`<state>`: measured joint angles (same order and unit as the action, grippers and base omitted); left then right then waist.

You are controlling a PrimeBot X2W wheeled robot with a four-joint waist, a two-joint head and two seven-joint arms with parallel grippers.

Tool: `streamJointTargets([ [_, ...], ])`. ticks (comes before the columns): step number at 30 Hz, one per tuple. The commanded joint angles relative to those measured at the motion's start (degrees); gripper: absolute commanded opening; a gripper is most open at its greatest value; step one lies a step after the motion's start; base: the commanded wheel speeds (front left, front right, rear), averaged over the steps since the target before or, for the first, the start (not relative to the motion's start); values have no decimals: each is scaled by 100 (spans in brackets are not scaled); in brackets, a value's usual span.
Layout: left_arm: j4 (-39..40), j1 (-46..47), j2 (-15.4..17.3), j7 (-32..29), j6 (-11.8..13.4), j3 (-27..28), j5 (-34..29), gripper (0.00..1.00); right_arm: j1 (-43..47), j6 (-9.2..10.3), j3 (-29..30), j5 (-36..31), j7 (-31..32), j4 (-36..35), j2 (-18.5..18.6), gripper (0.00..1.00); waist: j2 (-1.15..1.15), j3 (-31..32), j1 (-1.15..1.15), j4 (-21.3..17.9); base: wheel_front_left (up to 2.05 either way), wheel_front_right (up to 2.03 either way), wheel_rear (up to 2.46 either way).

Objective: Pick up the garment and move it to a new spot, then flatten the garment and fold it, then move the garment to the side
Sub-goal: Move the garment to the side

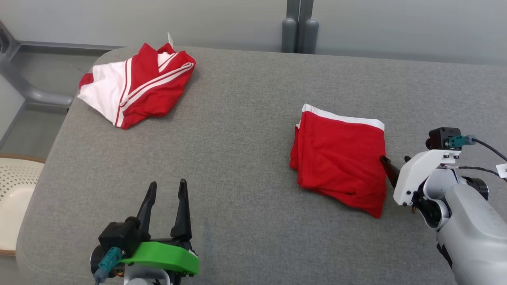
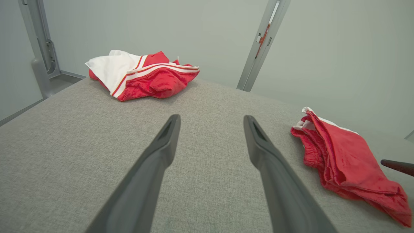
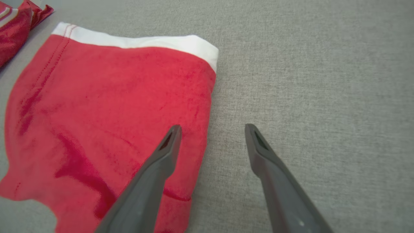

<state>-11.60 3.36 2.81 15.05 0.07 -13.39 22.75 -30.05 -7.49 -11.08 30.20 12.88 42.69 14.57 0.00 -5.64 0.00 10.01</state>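
The garment point(image 1: 340, 158), red with a white waistband, lies folded on the right half of the grey surface point(image 1: 245, 158). The right tool point(image 1: 395, 159) stands wide at its right edge, one finger over the cloth and the other over bare surface. The left tool point(image 1: 167, 184), also wide, holds nothing. A red-and-white striped bundle point(image 1: 136, 85) lies at the far left corner.

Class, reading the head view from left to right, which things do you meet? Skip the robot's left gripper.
pale basket → red-and-white striped garment → folded red garment → right gripper
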Motion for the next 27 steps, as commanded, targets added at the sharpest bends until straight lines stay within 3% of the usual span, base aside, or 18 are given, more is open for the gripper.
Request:
streamJointTargets([
  [1, -7, 115, 16, 19, 11, 2, 63, 100, -121, 0, -40, 45, 22, 169, 36, 100, 0, -136, 0, 178, 0, 0, 0],
  [8, 16, 158, 16, 19, 11, 5, 68, 100, -426, 0, -286, 357, 128, 919, 4, 100, 0, -283, 0, 305, 0, 0, 0],
  [9, 19, 165, 16, 19, 13, 11, 68, 100, -455, 0, -330, 392, 106, 972, 5, 92, 0, -297, 0, 305, 0, 0, 0],
  [10, 25, 177, 16, 19, 16, 16, 67, 100, -491, 0, -379, 436, 87, 1026, 3, 44, 0, -314, 0, 302, 0, 0, 0],
  [12, 34, 189, 16, 19, 23, 28, 59, 100, -548, 0, -475, 513, 37, 1098, 4, 20, 0, -337, 0, 288, 0, 0, 0],
  [13, 37, 194, 16, 19, 26, 32, 51, 100, -577, 0, -527, 535, -17, 1110, 15, 0, 0, -347, 0, 276, 0, 0, 0],
  [21, 65, 245, 16, 19, -36, 40, -66, 100, -884, 6, -956, 642, -484, 1099, 287, 0, 0, -412, 0, -57, 0, 0, 0],
  [27, 102, 342, 16, 19, -98, -7, -157, 100, -1113, 4, -1142, 681, -733, 1138, 531, 0, 0, -518, 0, -619, 0, 0, 0],
])
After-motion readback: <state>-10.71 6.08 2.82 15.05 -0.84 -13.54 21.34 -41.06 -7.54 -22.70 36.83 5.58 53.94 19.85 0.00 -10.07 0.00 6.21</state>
